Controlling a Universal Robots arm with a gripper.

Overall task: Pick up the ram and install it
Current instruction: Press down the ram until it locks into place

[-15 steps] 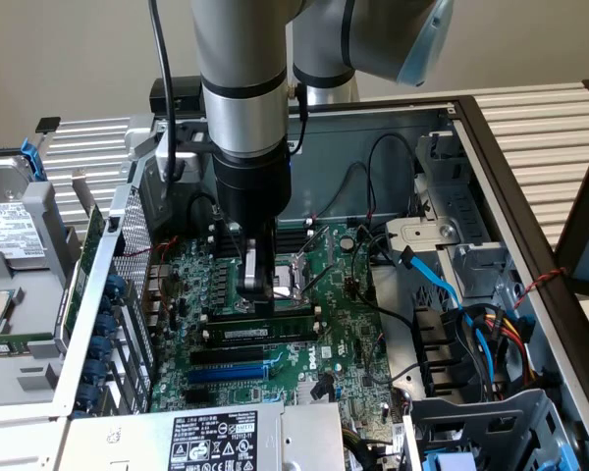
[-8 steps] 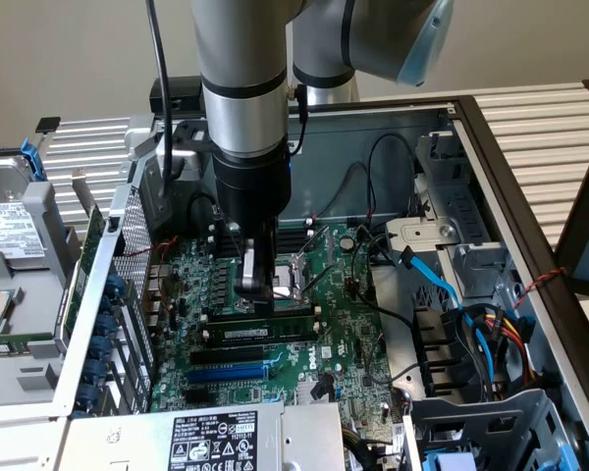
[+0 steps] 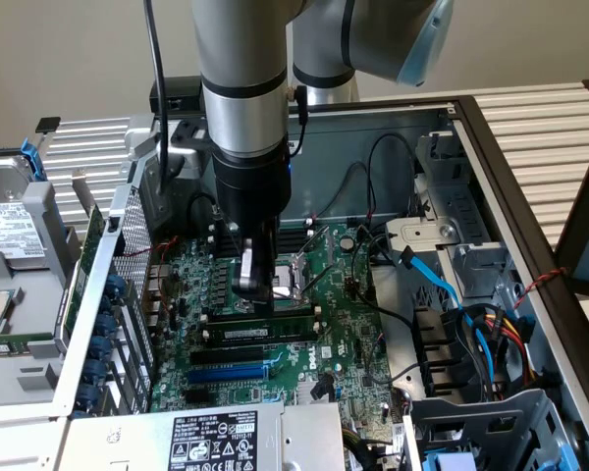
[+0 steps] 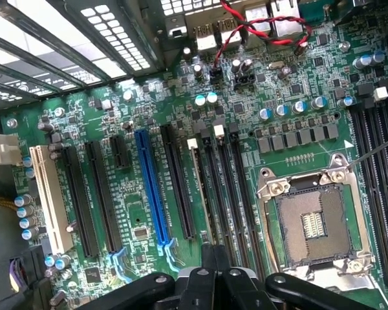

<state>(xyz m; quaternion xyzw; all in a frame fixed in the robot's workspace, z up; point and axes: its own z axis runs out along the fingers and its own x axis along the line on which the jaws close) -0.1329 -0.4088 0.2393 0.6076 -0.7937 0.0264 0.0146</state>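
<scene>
Exterior view: the arm (image 3: 243,108) stood over an open computer case (image 3: 491,147) and reached down toward the motherboard (image 3: 275,363). The gripper (image 3: 253,287) hung just above the long slots near the middle of the board, beside the CPU socket (image 3: 299,267). The ram (image 3: 260,334), a narrow green stick with a white label, lay seated lengthwise in a slot directly below the gripper, running toward the exterior view's right. The fingers appeared drawn together and were not around the stick, though the gap between tip and stick could not be judged. A blue expansion slot (image 3: 231,373) ran parallel, nearer the power supply label (image 3: 214,439). Blue cables (image 3: 442,285) crossed the drive bay on the exterior view's right.

Wrist view: the gripper (image 4: 215,268) showed as dark linkage with its two fingers (image 4: 208,258) pressed side by side, closed and holding nothing. Their tips pointed along the row of black memory slots (image 4: 223,194). The ram (image 4: 195,194) stood edge-on in the slot beside them, seen as a thin pale line with a white latch at its far end. The CPU socket (image 4: 310,223) lay to one side and the blue expansion slot (image 4: 152,190) to the other. Red twisted wires (image 4: 265,29) looped near the rear ports.
</scene>
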